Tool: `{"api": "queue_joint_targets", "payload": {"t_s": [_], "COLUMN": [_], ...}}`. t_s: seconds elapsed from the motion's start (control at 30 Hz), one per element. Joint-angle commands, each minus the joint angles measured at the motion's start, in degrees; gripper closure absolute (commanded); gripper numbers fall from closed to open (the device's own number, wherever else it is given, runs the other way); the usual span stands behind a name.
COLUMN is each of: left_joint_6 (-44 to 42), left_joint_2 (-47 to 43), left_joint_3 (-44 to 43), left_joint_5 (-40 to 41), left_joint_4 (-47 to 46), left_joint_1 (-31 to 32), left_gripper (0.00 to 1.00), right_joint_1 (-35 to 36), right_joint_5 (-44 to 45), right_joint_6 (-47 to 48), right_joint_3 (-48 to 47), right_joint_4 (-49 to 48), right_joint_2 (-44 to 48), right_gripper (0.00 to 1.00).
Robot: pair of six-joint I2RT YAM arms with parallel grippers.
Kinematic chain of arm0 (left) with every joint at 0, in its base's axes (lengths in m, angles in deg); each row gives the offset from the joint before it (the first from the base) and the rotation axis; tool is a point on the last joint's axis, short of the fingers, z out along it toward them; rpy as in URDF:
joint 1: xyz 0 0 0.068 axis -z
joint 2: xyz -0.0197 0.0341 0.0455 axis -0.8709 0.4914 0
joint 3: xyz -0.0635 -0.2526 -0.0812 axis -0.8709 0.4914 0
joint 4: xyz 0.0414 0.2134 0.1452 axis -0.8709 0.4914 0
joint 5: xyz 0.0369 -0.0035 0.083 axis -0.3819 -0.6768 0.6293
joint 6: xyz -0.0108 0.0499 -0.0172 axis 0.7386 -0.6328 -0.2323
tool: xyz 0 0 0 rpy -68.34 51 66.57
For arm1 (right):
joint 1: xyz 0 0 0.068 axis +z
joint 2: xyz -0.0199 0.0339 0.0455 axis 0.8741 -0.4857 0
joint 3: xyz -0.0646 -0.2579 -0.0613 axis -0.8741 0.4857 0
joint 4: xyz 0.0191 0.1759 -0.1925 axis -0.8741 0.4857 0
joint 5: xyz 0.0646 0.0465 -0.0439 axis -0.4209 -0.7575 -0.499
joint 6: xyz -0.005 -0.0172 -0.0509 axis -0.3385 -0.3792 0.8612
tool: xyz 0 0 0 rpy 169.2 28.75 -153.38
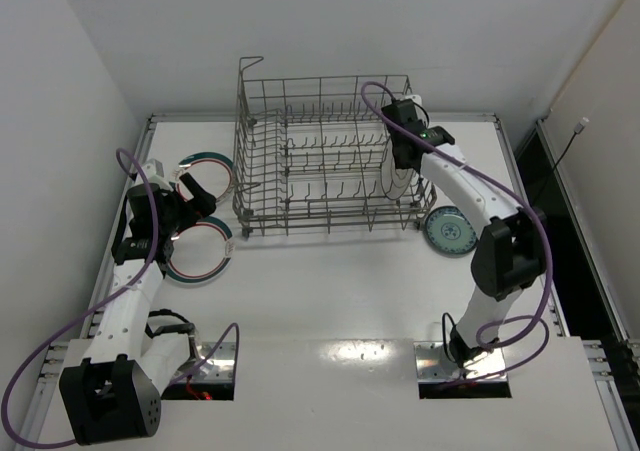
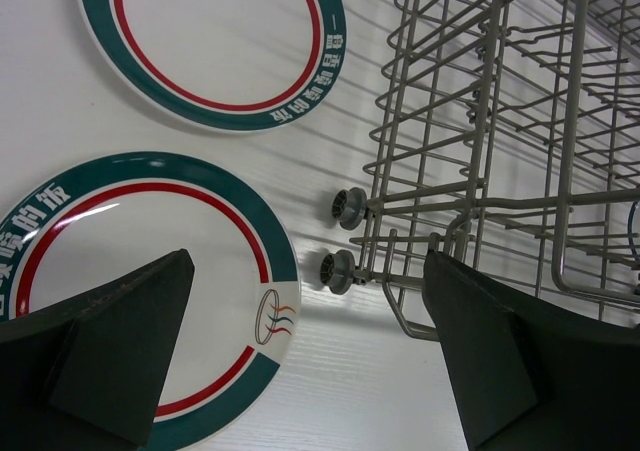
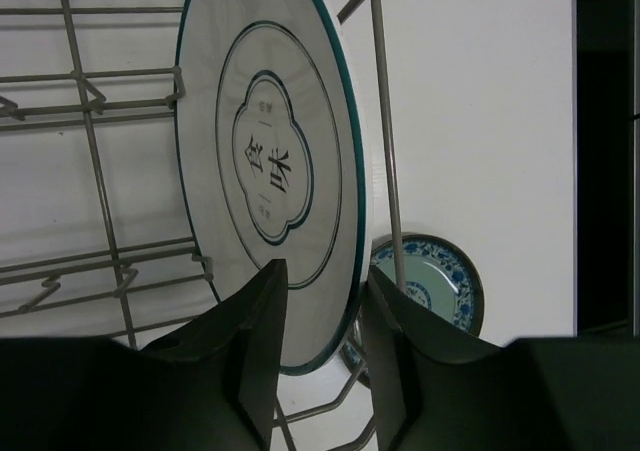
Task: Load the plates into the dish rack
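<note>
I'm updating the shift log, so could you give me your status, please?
Left gripper wide open above teal-and-red-rimmed plate. Right gripper slightly open astride white plate standing in dish rack. Blue patterned plate outside rack. Nothing obstructing.

Dish rack (image 1: 320, 216) wire sides block sideways entry; top open; plate (image 3: 270, 171) occupies right end.

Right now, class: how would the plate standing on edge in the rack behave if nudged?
The plate looks rigid and glazed, probably slippery and breakable. On edge among the dish rack wires, it might lean or roll, though wires likely catch it.
</note>
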Motion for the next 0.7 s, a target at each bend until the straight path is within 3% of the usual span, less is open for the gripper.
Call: {"api": "queue_joint_targets", "payload": {"t_s": [0.0, 0.2, 0.3, 0.47, 0.67], "left_joint_6": [0.3, 0.3, 0.3, 0.3, -0.3], "left_joint_2": [-1.1, -1.1, -1.1, -1.1, -1.7], "left_joint_3": [-2.1, -2.1, -2.1, -2.1, -2.1], "left_joint_5": [0.4, 0.4, 0.4, 0.4, 1.0], "left_joint_4": [-1.3, -1.3, -0.8, -0.8, -0.8], "left_joint_1": [0.4, 0.4, 0.4, 0.4, 0.4], "left_gripper": [0.0, 0.0, 0.0, 0.0, 0.0], "right_joint_1": [-0.1, -4.7, -12.7, -30.2, -42.6], "right_joint_5": [-2.1, -3.2, -13.0, -32.3, -45.2], "right_joint_6": [-0.1, -0.1, -4.5, -13.5, -17.4], "right_joint_3": [-3.4, -5.3, -2.8, 10.8, 17.5], "right_joint_4": [1.3, 4.6, 5.2, -0.8, -6.3], "right_joint_2": [1.0, 5.8, 10.4, 13.9, 4.3], "right_gripper": [0.67, 0.42, 0.42, 0.42, 0.42]}}
